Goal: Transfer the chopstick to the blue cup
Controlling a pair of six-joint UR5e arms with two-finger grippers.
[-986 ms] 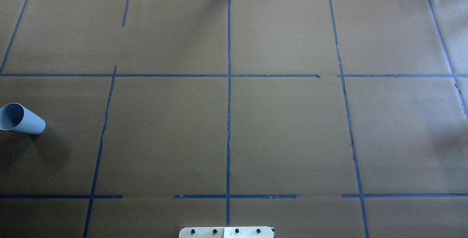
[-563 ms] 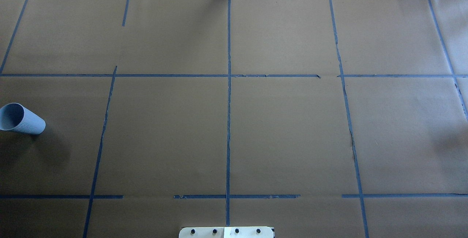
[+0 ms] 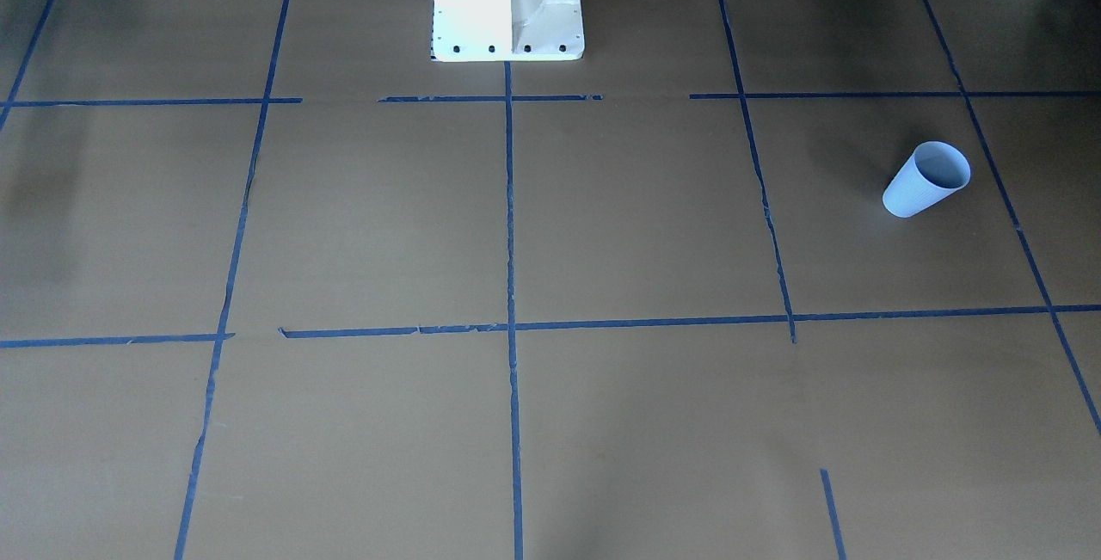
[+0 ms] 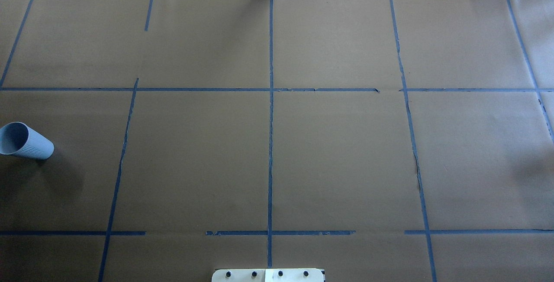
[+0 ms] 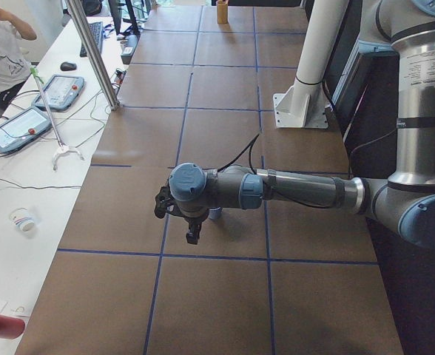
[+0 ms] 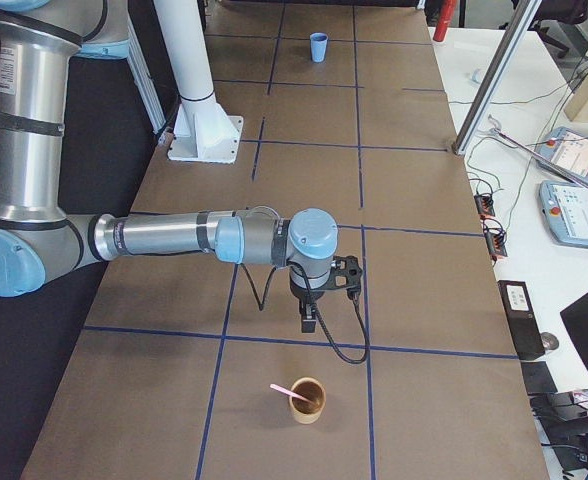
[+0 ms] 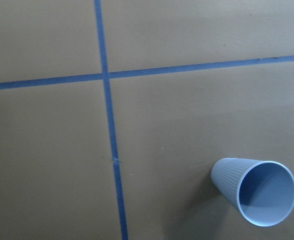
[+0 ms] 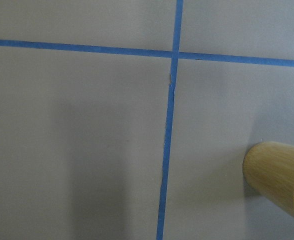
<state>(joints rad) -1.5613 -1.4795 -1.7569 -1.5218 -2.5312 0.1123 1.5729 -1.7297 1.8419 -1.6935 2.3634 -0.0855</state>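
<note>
The blue cup (image 4: 26, 141) stands upright and empty at the table's left end; it also shows in the front view (image 3: 927, 180) and the left wrist view (image 7: 254, 190). A pale pink chopstick (image 6: 290, 392) leans in a wooden cup (image 6: 308, 400) at the right end; the right wrist view shows that wooden cup (image 8: 279, 172). My left gripper (image 5: 193, 237) hangs above the table close to the blue cup. My right gripper (image 6: 307, 322) hangs a little short of the wooden cup. I cannot tell whether either gripper is open or shut.
Brown paper with dark blue tape lines covers the table (image 4: 337, 152). The robot's white base (image 3: 507, 1) stands at the middle of the near edge. Tablets and cables (image 5: 25, 126) lie on a side bench where a person sits.
</note>
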